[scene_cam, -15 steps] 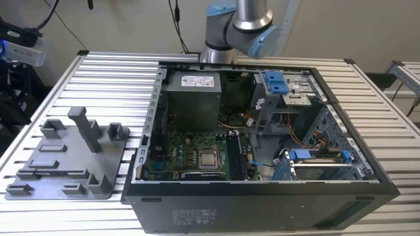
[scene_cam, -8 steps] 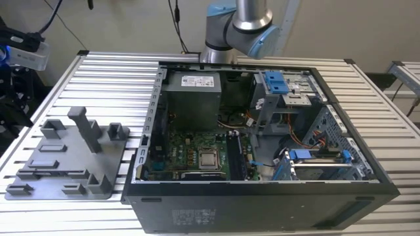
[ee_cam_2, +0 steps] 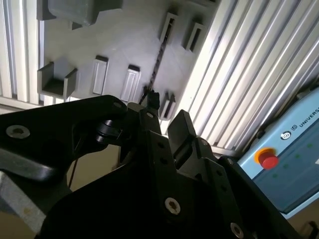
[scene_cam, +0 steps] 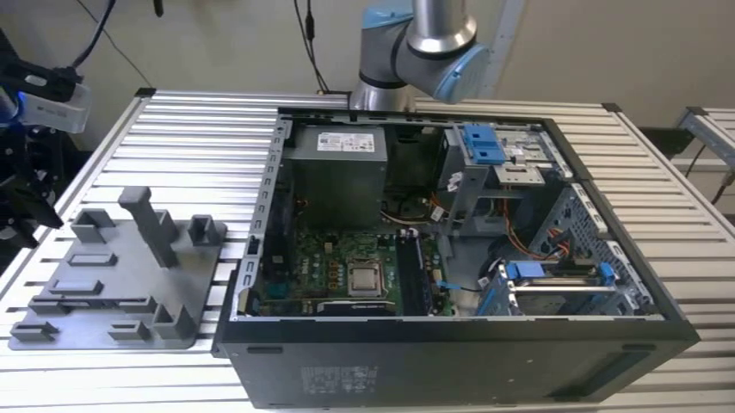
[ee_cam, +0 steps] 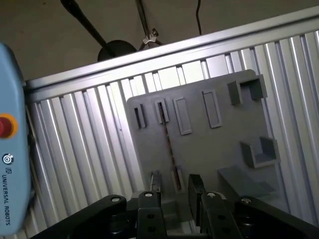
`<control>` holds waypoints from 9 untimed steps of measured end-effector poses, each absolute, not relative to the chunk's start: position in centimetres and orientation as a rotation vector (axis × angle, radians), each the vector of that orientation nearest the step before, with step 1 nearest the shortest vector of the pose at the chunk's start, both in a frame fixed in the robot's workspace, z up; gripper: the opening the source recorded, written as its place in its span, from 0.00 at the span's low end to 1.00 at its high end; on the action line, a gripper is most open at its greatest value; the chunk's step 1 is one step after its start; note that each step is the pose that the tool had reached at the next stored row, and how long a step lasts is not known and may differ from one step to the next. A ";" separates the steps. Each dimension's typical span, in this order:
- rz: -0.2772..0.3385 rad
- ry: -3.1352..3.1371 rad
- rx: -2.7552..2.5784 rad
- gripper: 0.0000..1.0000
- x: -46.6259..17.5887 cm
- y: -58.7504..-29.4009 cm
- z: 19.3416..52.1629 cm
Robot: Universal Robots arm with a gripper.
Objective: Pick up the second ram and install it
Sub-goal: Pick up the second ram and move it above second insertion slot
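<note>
Closest to the lens in both wrist views is the black gripper [ee_cam: 173, 191] [ee_cam_2: 164, 119]. Its fingers [ee_cam: 149, 214] stand parted with a clear gap and nothing held between them.

In the exterior view, the slatted metal table [scene_cam: 195, 129] carries everything. The open computer case [scene_cam: 460, 361] spreads from the middle towards four o'clock, with the green motherboard [scene_cam: 333, 275] on its floor. The arm [scene_cam: 419, 52] rises at twelve o'clock. The grey fixture plate [scene_cam: 115, 275] lies just beside the case at about eight o'clock.

The second ram [ee_cam: 168, 144] [ee_cam_2: 157, 64] stands on edge in that plate, a thin dark line running between two pairs of slotted blocks. It falls in line with the gap between the fingers. The fingertips are still well above it.

By my reading this is the pick-up step, at the approach, with the board not yet gripped. A clean grasp would call for the fingers square to the board's flat faces and centred on its thin edge, clear of the grey blocks at each end.
</note>
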State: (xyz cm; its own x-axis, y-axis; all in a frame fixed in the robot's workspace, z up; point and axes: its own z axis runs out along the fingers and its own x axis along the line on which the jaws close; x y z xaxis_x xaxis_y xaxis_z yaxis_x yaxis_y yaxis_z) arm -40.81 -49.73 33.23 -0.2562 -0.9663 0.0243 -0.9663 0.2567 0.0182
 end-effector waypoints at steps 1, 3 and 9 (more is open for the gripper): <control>0.001 -2.466 1.897 0.36 -40.8 -49.7 33.1; 0.002 -2.467 1.897 0.36 -40.8 -49.7 32.9; 0.003 -2.467 1.898 0.36 -40.9 -49.7 32.4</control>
State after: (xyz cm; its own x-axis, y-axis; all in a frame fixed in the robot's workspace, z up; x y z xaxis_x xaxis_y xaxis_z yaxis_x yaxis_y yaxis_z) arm -40.85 -49.73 32.36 -0.2563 -0.9663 0.0238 -0.9664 0.2567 0.0161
